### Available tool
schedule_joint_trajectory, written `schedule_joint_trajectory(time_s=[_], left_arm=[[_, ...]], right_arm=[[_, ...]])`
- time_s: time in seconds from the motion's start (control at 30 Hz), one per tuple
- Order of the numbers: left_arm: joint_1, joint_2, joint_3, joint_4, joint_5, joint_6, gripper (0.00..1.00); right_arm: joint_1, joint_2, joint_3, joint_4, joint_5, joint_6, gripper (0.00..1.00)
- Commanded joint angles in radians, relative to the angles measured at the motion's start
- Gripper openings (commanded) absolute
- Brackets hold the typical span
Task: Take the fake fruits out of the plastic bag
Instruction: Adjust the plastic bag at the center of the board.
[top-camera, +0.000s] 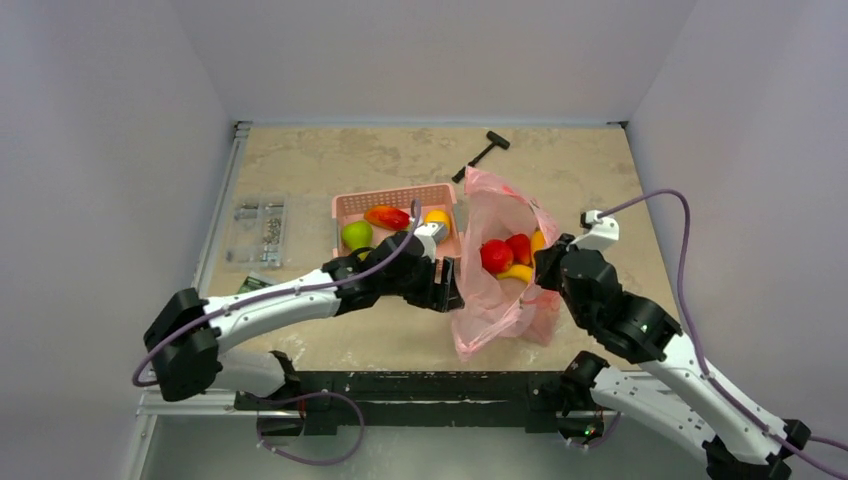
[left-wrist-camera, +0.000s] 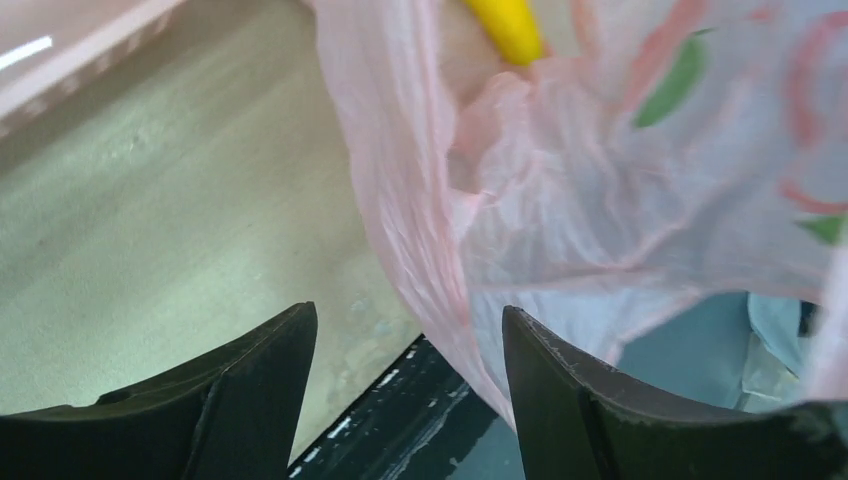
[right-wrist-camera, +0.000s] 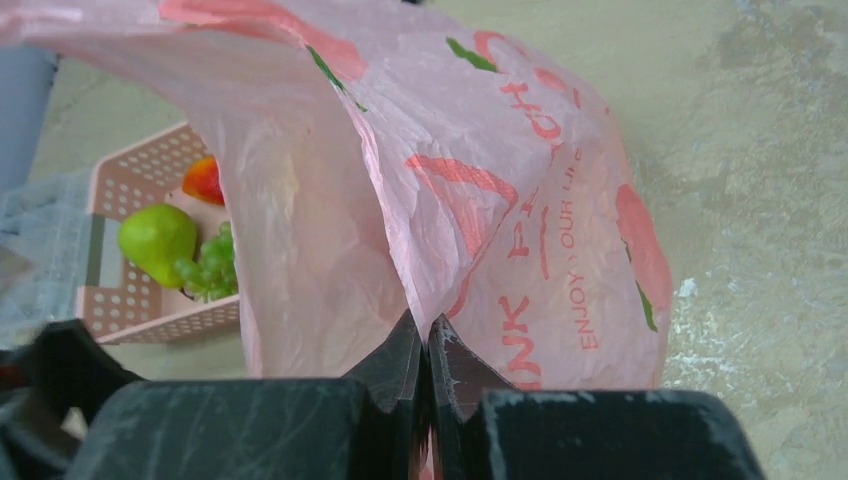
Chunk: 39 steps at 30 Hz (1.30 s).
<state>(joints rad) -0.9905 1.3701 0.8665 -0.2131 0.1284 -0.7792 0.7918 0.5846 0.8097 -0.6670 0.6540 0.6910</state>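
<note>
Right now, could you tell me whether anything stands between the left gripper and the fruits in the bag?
Yes: the pink side of the bag hangs between the open left gripper and the banana and apple inside; the right gripper pinches the opposite edge.

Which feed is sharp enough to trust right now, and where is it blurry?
Top external: even light, plastic bag sharp. Left wrist: bag film and banana soft, too close to focus. Right wrist: bag print legible, pink basket behind it readable, no glare.
</note>
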Motion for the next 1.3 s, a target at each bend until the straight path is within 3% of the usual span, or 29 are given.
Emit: schedule_joint_trajectory(time_s=[0.0,0.13,0.33,0.43,0.6,0.7,0.83,1.0,1.27], left_arm=[[-0.007,-0.142,0.112,-0.078,0.012,0.084,0.69],[-0.007,-0.235,0.173,-0.152,0.004,0.139,0.69],[-0.091,-0.273,0.224,-0.047,0.078,0.172,0.67],[-0.151,-0.188,0.237,0.028,0.023,0.160,0.66],[-0.235,0.092,0.256,0.245,0.062,0.152,0.62],[-0.287,0.235,0.276,0.245,0.027,0.155,0.60],[-0.332,0.304,0.174,0.327,-0.045,0.122,0.60],[-0.349,0.286,0.077,0.372,-0.074,0.100,0.60],[-0.346,0.085,0.096,0.283,-0.072,0.194,0.72]], right_arm=[[0.000,0.039,0.086,-0.052,-0.041,-0.006,0.00],[0.001,0.047,0.097,-0.081,-0.054,-0.002,0.00],[0.000,0.041,0.102,-0.077,-0.071,0.018,0.00],[0.000,0.035,0.111,-0.078,-0.087,0.037,0.00],[0.000,0.024,0.105,-0.122,-0.097,0.097,0.00],[0.001,0.014,0.096,-0.211,-0.067,0.180,0.00],[0.000,-0.033,0.081,-0.310,-0.030,0.327,0.00],[0.000,-0.086,0.034,-0.363,-0.039,0.428,0.00],[0.000,-0.062,0.016,-0.303,-0.101,0.349,0.00]])
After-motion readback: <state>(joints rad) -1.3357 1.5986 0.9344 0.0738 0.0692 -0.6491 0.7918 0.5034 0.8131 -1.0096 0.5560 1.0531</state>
